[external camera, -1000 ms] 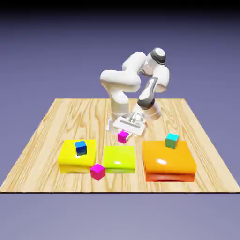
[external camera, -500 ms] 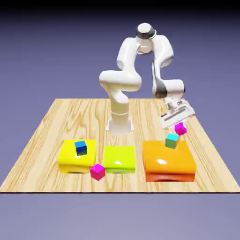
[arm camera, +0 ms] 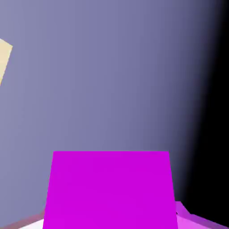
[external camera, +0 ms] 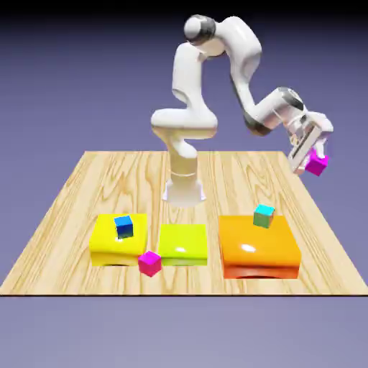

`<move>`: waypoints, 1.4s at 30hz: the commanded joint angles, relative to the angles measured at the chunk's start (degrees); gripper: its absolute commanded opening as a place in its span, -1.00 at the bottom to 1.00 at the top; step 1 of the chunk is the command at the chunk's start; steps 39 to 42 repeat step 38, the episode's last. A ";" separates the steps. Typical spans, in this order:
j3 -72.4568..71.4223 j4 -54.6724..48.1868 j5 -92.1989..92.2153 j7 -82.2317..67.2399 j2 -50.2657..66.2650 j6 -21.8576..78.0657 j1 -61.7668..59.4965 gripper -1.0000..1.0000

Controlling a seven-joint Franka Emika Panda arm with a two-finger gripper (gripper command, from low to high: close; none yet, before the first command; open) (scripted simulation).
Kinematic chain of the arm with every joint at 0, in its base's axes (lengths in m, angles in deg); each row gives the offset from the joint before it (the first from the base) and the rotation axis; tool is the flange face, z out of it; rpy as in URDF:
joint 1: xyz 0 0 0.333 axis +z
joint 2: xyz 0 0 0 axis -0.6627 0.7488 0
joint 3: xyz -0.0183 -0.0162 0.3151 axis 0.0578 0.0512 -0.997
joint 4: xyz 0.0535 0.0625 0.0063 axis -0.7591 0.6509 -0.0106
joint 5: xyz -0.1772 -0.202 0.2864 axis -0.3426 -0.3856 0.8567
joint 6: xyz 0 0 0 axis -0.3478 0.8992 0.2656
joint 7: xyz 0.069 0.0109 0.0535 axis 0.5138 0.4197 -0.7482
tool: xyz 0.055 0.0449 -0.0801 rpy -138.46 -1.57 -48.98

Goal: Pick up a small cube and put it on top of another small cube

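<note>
Two magenta cubes are in play. One small cube (external camera: pixel 315 164) is clamped between the closed-in fingers of the gripper (external camera: pixel 309 157), held high in the air out past the tabletop's (external camera: pixel 72 194) right edge in the exterior view; in the hand view it (arm camera: pixel 109 190) fills the lower frame against bare backdrop. The other small cube (external camera: pixel 149 263) sits near the front edge, in the gap between the yellow block (external camera: pixel 108 244) and the lime block (external camera: pixel 183 244). Recommended: swing back across, keep clear above the orange block (external camera: pixel 259 248) and its teal cube (external camera: pixel 264 215), square the faces, descend vertically, and release only on contact.
</note>
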 commanded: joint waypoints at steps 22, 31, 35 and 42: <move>45.69 -17.00 30.51 -36.91 36.47 35.60 14.75 -1.00; 61.38 -22.84 41.01 -49.61 49.01 47.82 19.82 -1.00; 63.35 -19.22 37.52 -46.87 52.26 40.65 17.31 1.00; 61.98 -21.73 39.95 -48.77 50.00 45.63 19.06 1.00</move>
